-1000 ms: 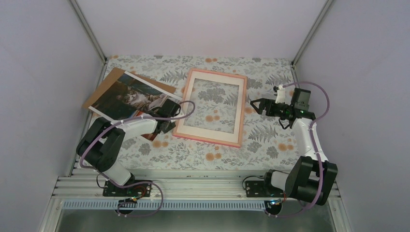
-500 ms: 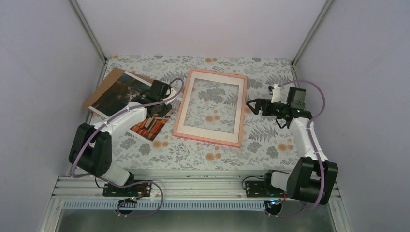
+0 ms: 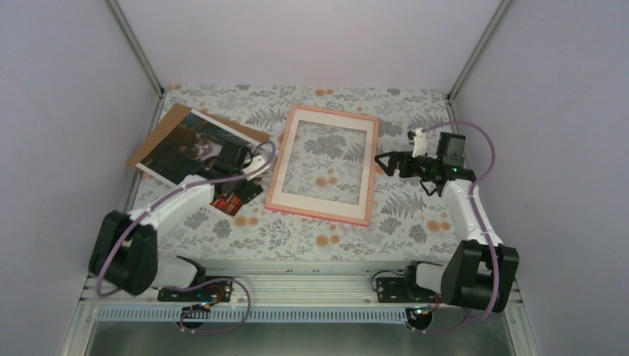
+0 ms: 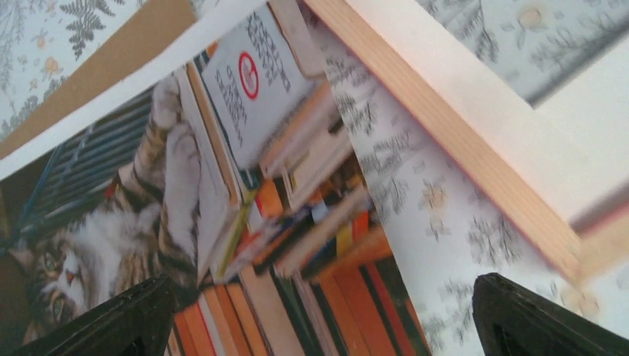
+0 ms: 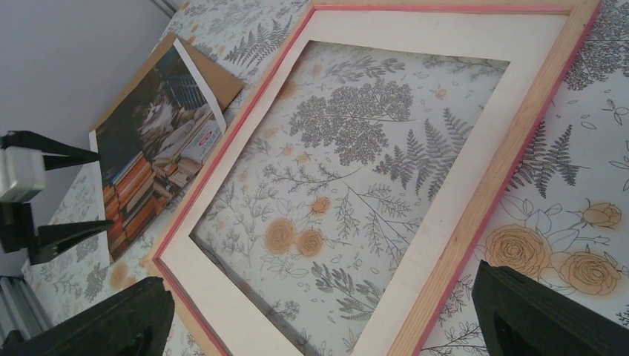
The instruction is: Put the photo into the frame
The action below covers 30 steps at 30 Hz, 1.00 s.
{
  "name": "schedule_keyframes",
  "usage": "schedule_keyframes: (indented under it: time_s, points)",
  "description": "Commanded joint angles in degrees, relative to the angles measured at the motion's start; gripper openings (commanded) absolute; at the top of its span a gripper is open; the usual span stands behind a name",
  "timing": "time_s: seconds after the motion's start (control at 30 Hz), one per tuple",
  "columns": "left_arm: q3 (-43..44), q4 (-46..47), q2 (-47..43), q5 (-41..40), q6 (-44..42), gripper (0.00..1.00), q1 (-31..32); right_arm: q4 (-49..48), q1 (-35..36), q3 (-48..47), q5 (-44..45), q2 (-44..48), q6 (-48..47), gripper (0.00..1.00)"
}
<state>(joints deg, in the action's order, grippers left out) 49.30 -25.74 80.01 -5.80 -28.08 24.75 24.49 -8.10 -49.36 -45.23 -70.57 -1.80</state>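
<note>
While the arm bases sit bolted along the near rail, flowered table cloth (image 3: 297, 237) lies between them and the work.

Left gripper (image 3: 236, 182) hangs low over the near half of the photo (image 3: 182, 144), jaws spread wide, nothing between them. Its wrist view puts the gripper (image 4: 319, 330) with one fingertip at each lower corner and the printed books and cat under the gap.

Photo (image 4: 245, 185) lies flat, picture side up, left of the frame (image 3: 319, 211). Its right edge is just beside the frame's left rail, with a strip of cloth showing between. It is outside the frame.

Frame (image 5: 475, 200) lies flat mid-table, pink outer edge and pale inner border, with cloth pattern visible through the opening.

Right gripper (image 3: 381, 162) hovers just off the frame's right rail, jaws at full spread and holding nothing. Same in its wrist view (image 5: 326, 326).

Farther back, the photo's far end rests on a brown backing board (image 3: 165, 122), whose corners stick out past it.
</note>
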Motion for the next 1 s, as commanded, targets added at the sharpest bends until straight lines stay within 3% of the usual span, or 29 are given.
schedule_keyframes:
  time_s: [0.0,0.17,0.3,0.5,0.7,0.97]
  points:
    - [-7.40,-0.10,-11.14,5.05,-11.88,1.00,-2.46,0.31,0.80,-1.57,0.99,0.05,-2.84,0.99]
    - [-14.33,-8.03,-24.88,9.51,-30.46,1.00,-8.17,0.24,1.05,-1.39,1.21,-0.41,-3.43,1.00]
    - [-18.51,-12.78,-31.90,8.63,-41.12,1.00,-9.02,-0.50,1.25,-1.15,1.08,-1.22,-2.96,1.00]
    - [-23.69,-14.09,-35.02,7.90,-46.66,1.00,-9.07,-1.50,1.42,-1.38,0.98,-2.16,-2.22,1.00]
    - [-30.85,-2.54,-34.61,2.82,-48.19,0.98,-8.55,-0.94,1.51,-2.11,1.70,-2.14,-2.09,1.00]
    - [-39.22,18.28,-31.94,-0.83,-47.54,0.74,-5.70,-0.82,1.51,-2.33,3.25,-2.38,-1.45,1.00]
